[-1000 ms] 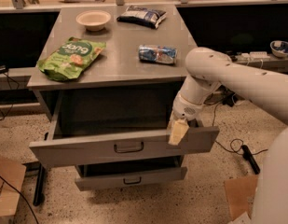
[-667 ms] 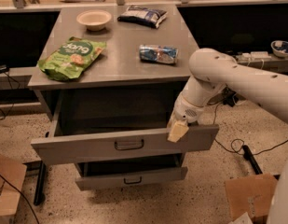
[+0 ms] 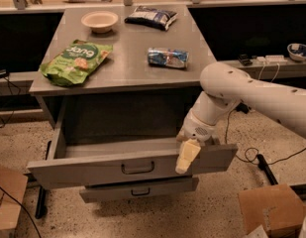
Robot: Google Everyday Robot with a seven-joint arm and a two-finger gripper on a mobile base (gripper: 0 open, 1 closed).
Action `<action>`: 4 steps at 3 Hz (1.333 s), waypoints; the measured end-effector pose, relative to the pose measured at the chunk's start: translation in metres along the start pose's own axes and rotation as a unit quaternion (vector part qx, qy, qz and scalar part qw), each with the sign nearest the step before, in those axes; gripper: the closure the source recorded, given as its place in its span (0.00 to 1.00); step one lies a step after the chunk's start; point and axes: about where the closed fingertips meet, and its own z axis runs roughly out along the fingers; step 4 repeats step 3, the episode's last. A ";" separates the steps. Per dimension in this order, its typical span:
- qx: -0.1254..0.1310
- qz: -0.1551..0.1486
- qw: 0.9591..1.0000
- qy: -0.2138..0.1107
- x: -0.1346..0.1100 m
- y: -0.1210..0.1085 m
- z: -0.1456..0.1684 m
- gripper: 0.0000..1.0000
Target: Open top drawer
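Note:
The top drawer (image 3: pixel 93 168) is a wide grey metal drawer pulled well out from under the grey table (image 3: pixel 127 63). Its inside looks bare and its small dark bracket handle (image 3: pixel 137 168) sits at the front's centre. My gripper (image 3: pixel 186 157) hangs over the top edge of the drawer front, to the right of the handle, with its cream fingers (image 3: pixel 187 155) pointing down across the front. A narrower grey drawer (image 3: pixel 140 190) below it stands out a little.
On the tabletop lie a green snack bag (image 3: pixel 76 62), a beige bowl (image 3: pixel 99 20), a dark chip bag (image 3: pixel 150 17) and a blue can (image 3: pixel 167 57). Cardboard boxes stand on the floor at the right (image 3: pixel 269 209) and left (image 3: pixel 6 195). Cables (image 3: pixel 271 160) run across the floor.
The gripper has stayed on the drawer front's top edge, and the drawer has slid out slightly further toward the camera.

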 end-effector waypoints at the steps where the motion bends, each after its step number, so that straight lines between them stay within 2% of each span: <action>1: -0.016 0.021 1.000 -0.006 0.014 0.024 0.016 0.00; 3: -0.052 0.057 0.997 -0.004 0.044 0.060 0.029 0.00; 4: -0.052 0.057 0.997 -0.004 0.044 0.060 0.029 0.00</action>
